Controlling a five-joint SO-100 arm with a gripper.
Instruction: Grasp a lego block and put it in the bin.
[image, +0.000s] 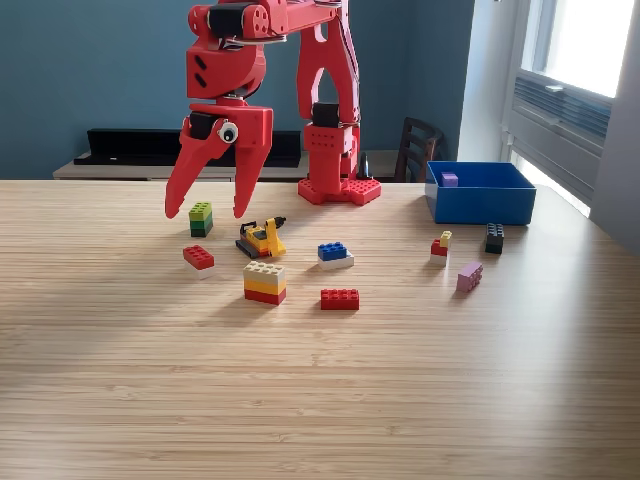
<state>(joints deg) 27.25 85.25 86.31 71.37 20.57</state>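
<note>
Your hand (209, 209) hangs with jaws spread, empty, just above the green block (201, 218) on the counter (320, 400), well apart from the bin (480, 203); it's likely light, rigid and slick, so pinch its flat sides.

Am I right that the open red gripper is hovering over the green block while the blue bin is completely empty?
Not quite: the bin already holds a small purple block, as the exterior view shows. The rest holds: the open gripper hovers over the green block.
</note>
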